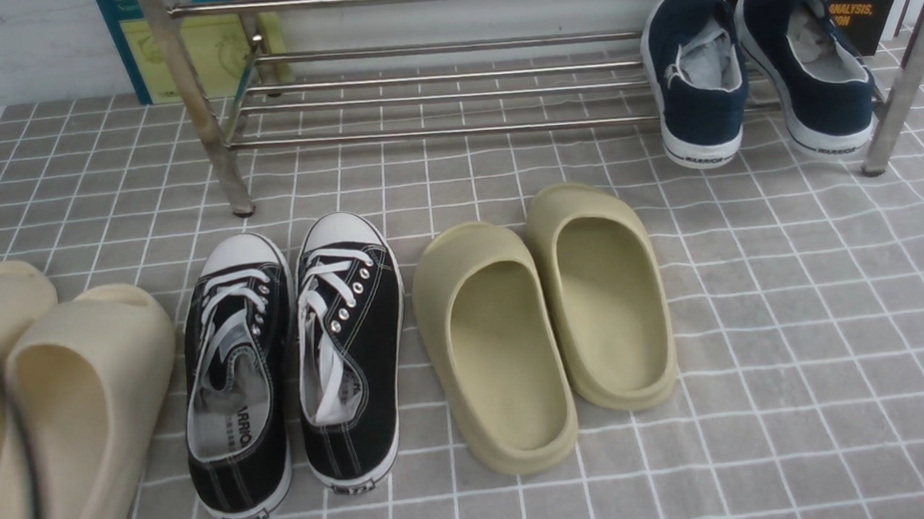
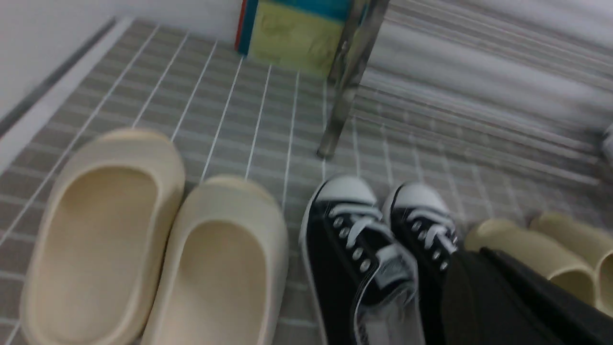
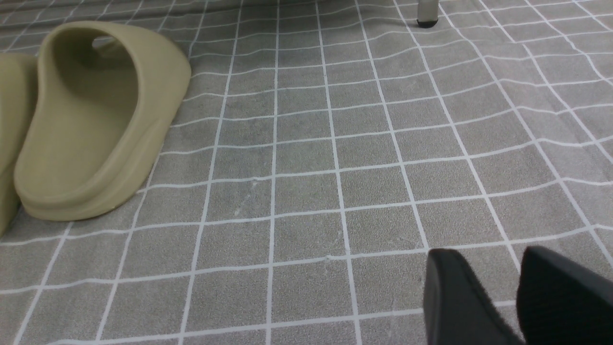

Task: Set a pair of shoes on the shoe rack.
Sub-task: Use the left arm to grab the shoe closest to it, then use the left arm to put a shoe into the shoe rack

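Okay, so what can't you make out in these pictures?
- Left gripper: left wrist view, a dark blur at the frame edge; open or shut unclear.
- Black sneakers: same view, heels hidden by that gripper and the edge.
- Cream slides: front view, cut off by the edge, crossed by a dark cable.
- Shoe rack: front view, top cropped.

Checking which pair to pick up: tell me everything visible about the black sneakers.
The black sneakers are canvas-looking low-tops with white laces, toe caps, soles and stitching, and silver eyelets. Gray insoles show inside. They stand upright side by side on the gray checked mat, toes toward the shoe rack, between the cream slides and the olive slides.
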### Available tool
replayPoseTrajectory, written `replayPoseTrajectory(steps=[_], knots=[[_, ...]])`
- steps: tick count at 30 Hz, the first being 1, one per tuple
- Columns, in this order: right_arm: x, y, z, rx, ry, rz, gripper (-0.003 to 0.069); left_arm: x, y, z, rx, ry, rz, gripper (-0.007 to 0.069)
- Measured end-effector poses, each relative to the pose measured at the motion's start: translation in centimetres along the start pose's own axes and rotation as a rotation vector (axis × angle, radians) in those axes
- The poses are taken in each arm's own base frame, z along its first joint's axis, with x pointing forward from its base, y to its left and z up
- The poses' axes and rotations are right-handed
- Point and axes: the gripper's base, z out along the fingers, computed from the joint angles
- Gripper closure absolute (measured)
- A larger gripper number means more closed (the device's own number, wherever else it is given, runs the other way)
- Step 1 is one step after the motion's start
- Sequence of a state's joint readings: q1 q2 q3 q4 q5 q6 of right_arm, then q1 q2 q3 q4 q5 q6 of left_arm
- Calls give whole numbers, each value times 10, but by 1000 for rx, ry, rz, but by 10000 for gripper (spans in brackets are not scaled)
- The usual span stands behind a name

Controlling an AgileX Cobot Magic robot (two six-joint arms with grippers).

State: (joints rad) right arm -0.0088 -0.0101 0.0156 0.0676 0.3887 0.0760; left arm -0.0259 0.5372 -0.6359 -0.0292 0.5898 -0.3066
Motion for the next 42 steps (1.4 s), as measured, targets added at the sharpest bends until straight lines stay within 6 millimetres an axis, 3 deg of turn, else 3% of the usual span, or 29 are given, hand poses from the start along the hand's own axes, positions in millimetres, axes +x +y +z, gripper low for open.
replayPoseTrajectory(steps=[6, 8, 9, 10, 12, 13, 14, 16, 17, 22, 23, 26, 27, 31, 35, 42], knots=[[0, 0, 0, 0, 0, 0, 421, 9, -6, 75, -34, 404, -71, 630], [0, 0, 0, 0, 0, 0, 421, 12, -9, 100, -23, 512, -68, 573], [0, 0, 0, 0, 0, 0, 421, 13, -9, 103, -23, 524, -68, 564], [0, 0, 0, 0, 0, 0, 421, 15, -10, 114, -18, 565, -67, 526], [0, 0, 0, 0, 0, 0, 421, 21, -10, 144, -5, 659, -32, 364], [0, 0, 0, 0, 0, 0, 421, 22, -9, 146, -6, 668, -30, 364], [0, 0, 0, 0, 0, 0, 421, 27, -7, 161, -11, 706, -17, 293], [0, 0, 0, 0, 0, 0, 421, 33, -5, 175, -23, 737, -16, 257], [0, 0, 0, 0, 0, 0, 421, 41, -1, 192, -42, 753, -17, 247], [0, 0, 0, 0, 0, 0, 421, 61, 9, 223, -84, 777, -25, 344], [0, 0, 0, 0, 0, 0, 421, 63, 11, 227, -89, 774, -25, 386], [0, 0, 0, 0, 0, 0, 421, 66, 13, 231, -101, 777, -27, 620], [0, 0, 0, 0, 0, 0, 421, 65, 13, 230, -102, 775, -29, 638], [0, 0, 0, 0, 0, 0, 421, 58, 9, 219, -87, 769, -29, 638], [0, 0, 0, 0, 0, 0, 421, 28, -5, 187, -32, 744, -14, 638], [0, 0, 0, 0, 0, 0, 420, -8, -22, 175, 28, 762, 25, 638]])
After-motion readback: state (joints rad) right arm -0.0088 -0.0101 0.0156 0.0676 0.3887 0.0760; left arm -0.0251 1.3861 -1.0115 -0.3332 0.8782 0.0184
